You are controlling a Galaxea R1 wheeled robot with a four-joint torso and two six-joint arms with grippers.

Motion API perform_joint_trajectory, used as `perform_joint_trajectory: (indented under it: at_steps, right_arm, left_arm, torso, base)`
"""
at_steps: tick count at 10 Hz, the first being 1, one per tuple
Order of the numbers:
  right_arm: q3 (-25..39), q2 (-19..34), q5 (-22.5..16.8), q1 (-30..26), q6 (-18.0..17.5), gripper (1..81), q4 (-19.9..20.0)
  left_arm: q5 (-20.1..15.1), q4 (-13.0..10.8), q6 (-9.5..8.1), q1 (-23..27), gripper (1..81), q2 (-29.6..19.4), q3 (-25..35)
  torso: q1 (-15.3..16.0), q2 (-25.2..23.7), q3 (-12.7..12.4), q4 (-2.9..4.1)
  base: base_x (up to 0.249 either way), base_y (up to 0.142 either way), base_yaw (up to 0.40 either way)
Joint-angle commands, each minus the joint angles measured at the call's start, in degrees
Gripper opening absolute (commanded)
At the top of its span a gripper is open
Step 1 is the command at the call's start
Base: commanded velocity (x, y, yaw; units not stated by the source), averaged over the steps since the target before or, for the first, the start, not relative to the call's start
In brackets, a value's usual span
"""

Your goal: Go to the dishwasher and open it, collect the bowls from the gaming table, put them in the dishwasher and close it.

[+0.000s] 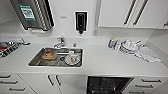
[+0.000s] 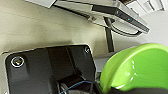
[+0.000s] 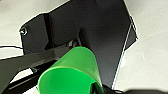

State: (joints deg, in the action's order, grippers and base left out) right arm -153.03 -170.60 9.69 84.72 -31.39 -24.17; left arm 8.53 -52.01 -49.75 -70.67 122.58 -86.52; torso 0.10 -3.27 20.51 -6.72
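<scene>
Kitchen counter (image 1: 105, 61) seen from above. Dishwasher (image 1: 107, 85), bottom centre of the head view, stands open with its dark interior exposed. Sink (image 1: 35, 61), left of centre, holds dishes. A lime bowl (image 2: 136, 67) sits by the left wrist, a green bowl (image 3: 72, 72) by the right; whether either gripper grasps its bowl cannot be told.

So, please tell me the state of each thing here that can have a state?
Dishwasher: open, dark inside showing below the counter.
Sink: holds dirty dishes, tap not visibly running.
Upper cabinets: shut.
Drawers: shut.
Lime bowl: tilted, at the left wrist, looks empty.
Green bowl: tilted, at the right wrist, looks empty.
</scene>
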Motion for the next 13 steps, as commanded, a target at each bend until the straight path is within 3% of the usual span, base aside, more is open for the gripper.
perform_joint_trajectory:
  at_steps: [1, 2, 4, 8, 10, 12, 13]
  right_arm:
    - [0.5, 0.6, -2.2, -1.0, -0.2, 1.0, -0.1]
    - [0.5, 0.7, -2.1, -1.0, -0.2, 1.0, -0.1]
    - [0.6, 0.6, -2.1, -1.1, -0.2, 1.0, -0.1]
    - [0.7, 0.7, -2.0, -1.0, -0.3, 1.0, -0.1]
    - [0.8, 0.7, -2.0, -1.0, -0.4, 1.0, -0.1]
    - [1.0, 0.7, -2.0, -1.1, -0.3, 1.0, -0.1]
    - [1.1, 0.7, -2.0, -1.1, -0.4, 1.0, -0.1]
  left_arm:
    - [-16.4, 3.2, -0.35, 16.7, 1.0, -7.8, 15.7]
    - [-20.1, 3.4, -0.52, 20.3, 1.0, -7.3, 18.1]
    - [-29.2, 4.1, -2.62, 27.9, 1.0, -5.4, 22.2]
    - [-46.8, 4.1, -10.01, 44.4, 1.0, 3.5, 27.2]
    - [-54.8, 5.2, -12.21, 50.5, 1.0, 10.7, 27.6]
    - [-55.6, 5.9, -14.82, 55.5, 1.0, 16.7, 27.6]
    - [-55.6, 5.9, -15.64, 57.6, 1.0, 18.5, 27.6]
  torso:
    - [0.0, 0.0, 3.8, 0.0]
    - [0.0, 0.0, 5.2, 0.0]
    - [0.0, 0.0, 7.7, 0.0]
    - [0.1, 0.1, 11.9, 0.0]
    - [0.1, 0.2, 14.0, 0.0]
    - [0.1, 0.2, 15.8, 0.0]
    - [0.1, 0.2, 14.3, 0.0]
  base:
    - [0.0, 0.0, 0.0]
    - [0.0, 0.0, 0.0]
    - [0.0, 0.0, 0.0]
    - [0.0, 0.0, 0.0]
    - [0.0, 0.0, 0.0]
    - [0.0, 0.0, 0.0]
    - [0.0, 0.0, 0.0]
